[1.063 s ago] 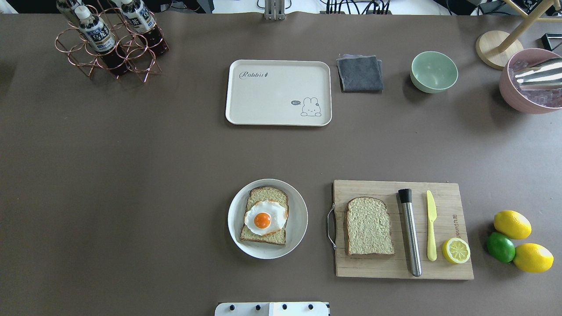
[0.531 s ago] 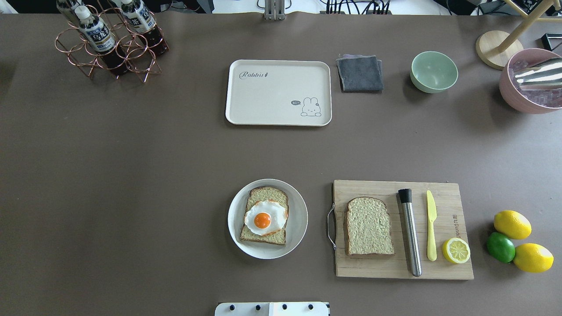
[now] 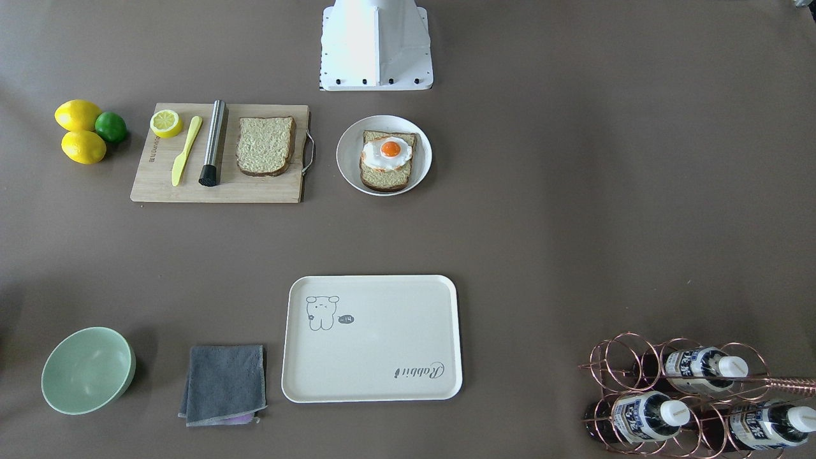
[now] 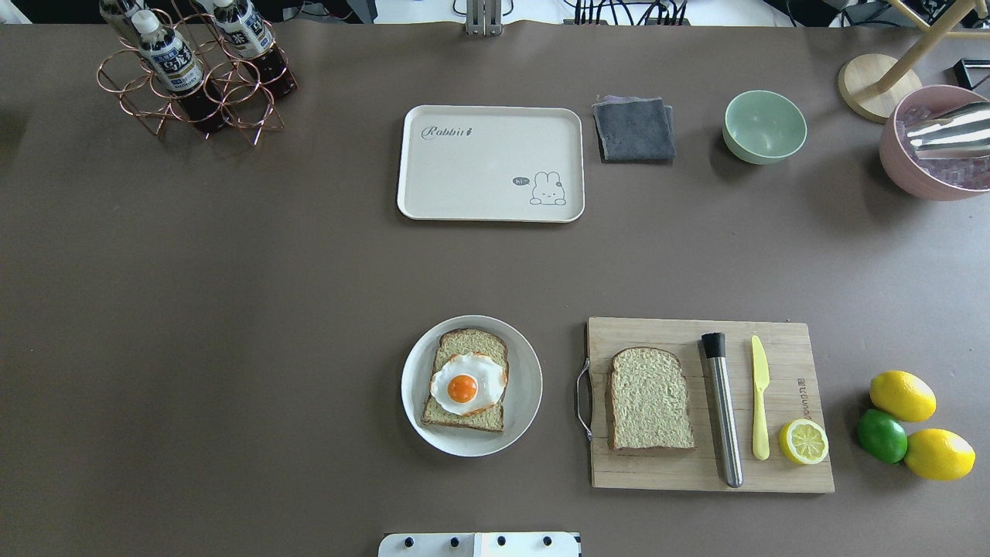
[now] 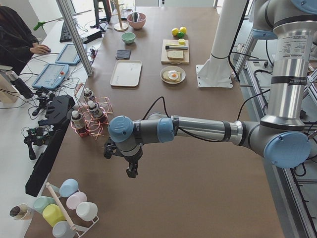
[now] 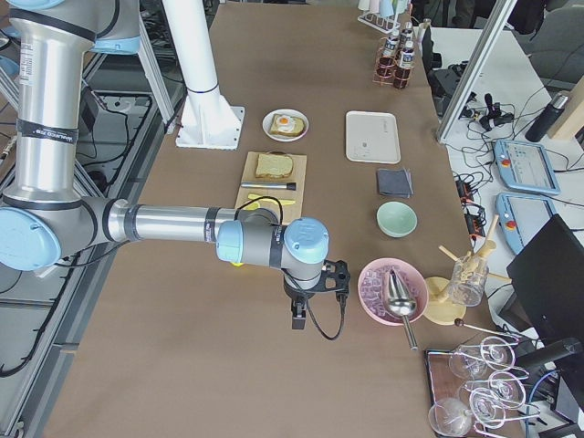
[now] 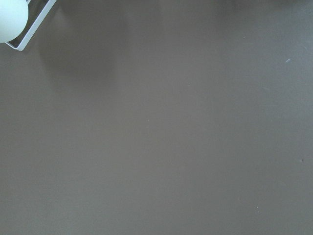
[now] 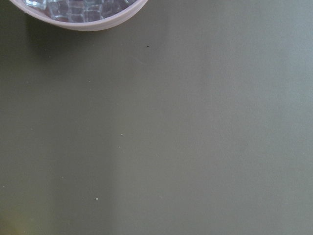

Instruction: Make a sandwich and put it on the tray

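Note:
One bread slice [image 4: 464, 414] lies on a round white plate [image 4: 527, 363] with the fried egg [image 4: 466, 384] on top of it. The second slice [image 4: 650, 398] lies on the wooden cutting board [image 4: 781, 472]. The cream tray [image 4: 479, 166] sits empty beyond the plate. My left gripper [image 5: 131, 171] shows only in the exterior left view, far from the food, near the bottle rack. My right gripper [image 6: 297, 319] shows only in the exterior right view, beside the pink bowl. I cannot tell whether either is open or shut.
The board also holds a steel muddler [image 4: 722, 410], a yellow knife [image 4: 759, 398] and a lemon half [image 4: 803, 442]. Two lemons and a lime [image 4: 882, 435] lie to its right. A grey cloth [image 4: 633, 129], green bowl [image 4: 764, 126], pink ice bowl [image 4: 916, 178] and bottle rack [image 4: 193, 77] stand at the back.

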Robot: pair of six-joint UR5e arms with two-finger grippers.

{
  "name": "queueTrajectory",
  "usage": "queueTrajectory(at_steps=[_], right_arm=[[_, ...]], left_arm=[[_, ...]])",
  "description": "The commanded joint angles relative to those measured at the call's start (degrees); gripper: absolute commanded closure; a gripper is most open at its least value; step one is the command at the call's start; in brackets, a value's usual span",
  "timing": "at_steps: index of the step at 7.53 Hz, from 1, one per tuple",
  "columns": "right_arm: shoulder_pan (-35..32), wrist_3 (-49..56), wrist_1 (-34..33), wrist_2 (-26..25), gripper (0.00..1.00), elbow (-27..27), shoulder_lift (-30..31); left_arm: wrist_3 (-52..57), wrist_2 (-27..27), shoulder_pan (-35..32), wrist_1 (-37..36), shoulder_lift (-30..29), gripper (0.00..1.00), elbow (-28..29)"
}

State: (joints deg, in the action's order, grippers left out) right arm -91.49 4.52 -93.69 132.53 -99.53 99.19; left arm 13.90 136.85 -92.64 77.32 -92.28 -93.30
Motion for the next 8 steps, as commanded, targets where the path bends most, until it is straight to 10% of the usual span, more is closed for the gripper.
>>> queueTrajectory(at_steps=[1,8], right_arm=[[0.00,-0.39,0.00,0.53,0.00,-0.22,-0.49],[2.46,-0.48,-0.09,1.06,0.00,-1.55,-2.95]], left_arm=[[0.07,0.00,0.00,0.02,0.08,0.02,0.22],[-0.37,0.00,0.00,1.34,-0.09,0.02,-0.13]])
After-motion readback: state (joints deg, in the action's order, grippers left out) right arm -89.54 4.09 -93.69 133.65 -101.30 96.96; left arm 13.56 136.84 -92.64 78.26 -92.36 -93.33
